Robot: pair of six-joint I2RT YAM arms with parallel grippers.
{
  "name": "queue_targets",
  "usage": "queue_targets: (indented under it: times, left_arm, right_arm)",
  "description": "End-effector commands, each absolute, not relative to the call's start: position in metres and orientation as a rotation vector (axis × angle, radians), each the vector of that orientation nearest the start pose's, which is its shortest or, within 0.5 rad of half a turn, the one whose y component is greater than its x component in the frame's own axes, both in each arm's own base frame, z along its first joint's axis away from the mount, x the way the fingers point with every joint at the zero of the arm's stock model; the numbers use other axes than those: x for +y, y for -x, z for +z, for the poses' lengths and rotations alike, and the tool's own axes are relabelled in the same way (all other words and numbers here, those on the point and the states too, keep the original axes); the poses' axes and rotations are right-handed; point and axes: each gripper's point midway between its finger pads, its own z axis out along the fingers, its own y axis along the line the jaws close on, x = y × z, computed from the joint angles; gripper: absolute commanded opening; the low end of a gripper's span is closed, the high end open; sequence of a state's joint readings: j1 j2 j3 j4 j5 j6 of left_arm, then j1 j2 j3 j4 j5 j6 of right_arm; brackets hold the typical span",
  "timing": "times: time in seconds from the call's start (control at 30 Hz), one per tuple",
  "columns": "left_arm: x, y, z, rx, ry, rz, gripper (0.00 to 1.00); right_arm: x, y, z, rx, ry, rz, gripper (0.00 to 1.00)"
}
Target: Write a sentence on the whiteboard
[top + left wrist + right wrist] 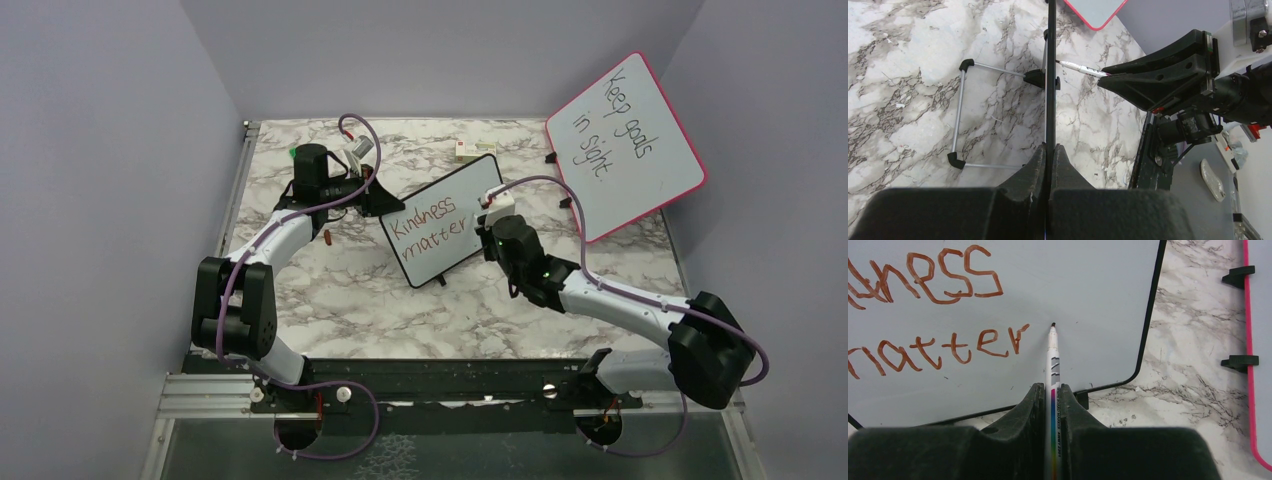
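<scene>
My left gripper (1050,148) is pressed together on the thin black frame of the small rectangular whiteboard (440,225), which stands edge-on straight ahead of its fingers. My right gripper (1052,390) pinches a white marker (1053,357) with a rainbow stripe. Its tip is at the board ahead, just right of the red-brown sentence (957,346), which reads "Kindness matter".

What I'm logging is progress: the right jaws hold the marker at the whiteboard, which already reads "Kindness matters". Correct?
Not quite: the whiteboard reads only "Kindness matter", no final s, as the right wrist view shows. The right jaws do hold the marker there.
</scene>
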State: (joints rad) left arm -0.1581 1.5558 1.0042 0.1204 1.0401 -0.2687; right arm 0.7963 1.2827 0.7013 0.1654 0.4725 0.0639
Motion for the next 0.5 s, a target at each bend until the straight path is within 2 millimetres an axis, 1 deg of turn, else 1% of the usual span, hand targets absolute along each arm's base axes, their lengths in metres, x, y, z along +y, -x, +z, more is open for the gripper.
queue_targets:
  times: [0.0,0.23,0.47]
  left_arm:
    - [-0.213,-0.343,0.189,1.973,-0.564,-1.309,0.0]
    - [-0.213,-0.342,0.19,1.972,-0.566,-1.311,0.0]
    - [-0.213,-0.342,0.19,1.972,-0.566,-1.311,0.0]
  right_arm:
    - [0.223,-0.326,0.158,1.866,0.373,0.15,0.01]
    - [0.231,-0.326,0.158,1.866,0.404,0.181,0.01]
    - [0.239,-0.322,0.158,1.866,0.453,0.229,0.01]
